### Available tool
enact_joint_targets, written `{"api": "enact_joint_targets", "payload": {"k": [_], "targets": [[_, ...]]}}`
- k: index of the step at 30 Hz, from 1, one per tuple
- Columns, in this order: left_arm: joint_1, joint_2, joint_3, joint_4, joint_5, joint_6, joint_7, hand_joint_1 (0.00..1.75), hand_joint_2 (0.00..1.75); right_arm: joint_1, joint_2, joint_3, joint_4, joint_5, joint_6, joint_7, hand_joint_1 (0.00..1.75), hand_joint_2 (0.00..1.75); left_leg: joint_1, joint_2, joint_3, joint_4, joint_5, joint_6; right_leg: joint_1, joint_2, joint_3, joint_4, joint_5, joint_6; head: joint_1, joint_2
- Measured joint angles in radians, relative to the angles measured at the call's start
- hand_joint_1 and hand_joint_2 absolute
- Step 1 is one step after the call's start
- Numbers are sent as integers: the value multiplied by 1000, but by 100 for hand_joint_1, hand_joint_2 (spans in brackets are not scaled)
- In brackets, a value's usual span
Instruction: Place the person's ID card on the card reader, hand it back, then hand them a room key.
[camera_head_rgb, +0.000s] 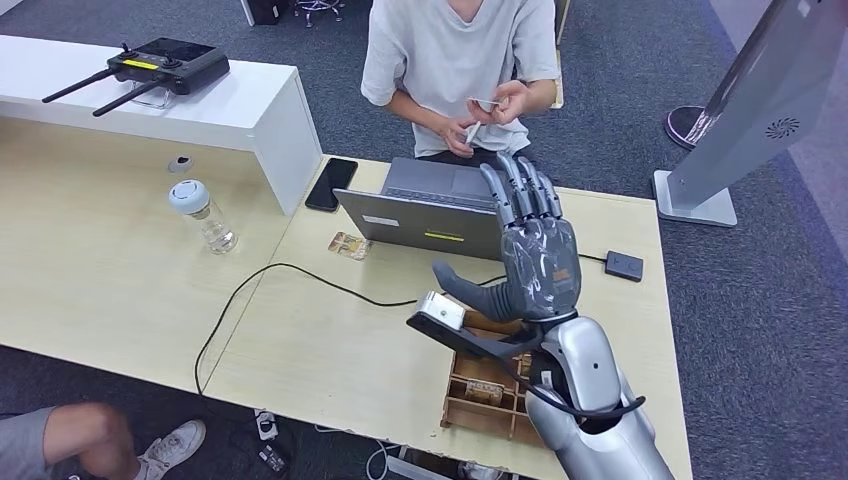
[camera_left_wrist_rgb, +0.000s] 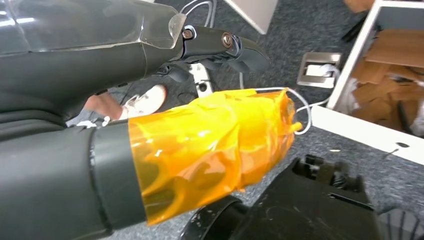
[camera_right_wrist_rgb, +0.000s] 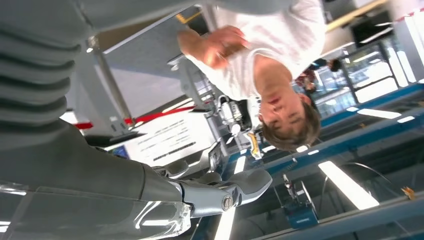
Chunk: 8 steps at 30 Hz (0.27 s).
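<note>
A: Above the near edge of the table (camera_head_rgb: 330, 350), where is the right robot hand (camera_head_rgb: 530, 250)?
B: It is raised, palm away from the camera, fingers (camera_head_rgb: 520, 195) straight, spread and pointing up toward the person (camera_head_rgb: 460, 60). It holds nothing. The thumb (camera_head_rgb: 470, 290) juts out sideways.

A: And just below it?
B: A wooden compartment box (camera_head_rgb: 490, 390) sits on the table, partly hidden by the silver forearm (camera_head_rgb: 590, 400). Something brown lies in one cell, but I cannot make out what.

A: Where is the ID card (camera_head_rgb: 484, 103)?
B: The person across the table holds a small pale card in both hands at chest height, well apart from the robot hand. A second thin strip sits in the lower hand; it is too small to identify.

A: The card reader (camera_head_rgb: 623, 265)?
B: A small dark box lies flat on the table beside the open laptop (camera_head_rgb: 430, 215), cabled.

A: The left robot hand (camera_left_wrist_rgb: 200, 145)?
B: Its wrist view shows it hanging over grey carpet, the thumb wrapped in orange film. I cannot tell whether its fingers are closed.

A: Anything else?
B: A phone (camera_head_rgb: 331, 183), a bottle (camera_head_rgb: 203, 213) and a black controller (camera_head_rgb: 165, 65) with antennas.
</note>
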<state>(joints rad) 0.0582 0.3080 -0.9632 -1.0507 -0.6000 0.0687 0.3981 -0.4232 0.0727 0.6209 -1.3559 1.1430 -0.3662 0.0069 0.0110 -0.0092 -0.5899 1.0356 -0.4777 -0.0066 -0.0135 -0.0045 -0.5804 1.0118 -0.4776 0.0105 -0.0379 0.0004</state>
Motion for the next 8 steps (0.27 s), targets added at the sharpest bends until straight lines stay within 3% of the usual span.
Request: {"api": "enact_joint_targets", "payload": {"k": [8], "targets": [[50, 21, 2, -50, 43, 46, 71, 0, 0, 125, -15, -23, -134, -285, 67, -163, 0, 0, 0, 0, 0, 0, 0, 0, 0, 0, 0, 0, 0, 0, 0, 0]]}}
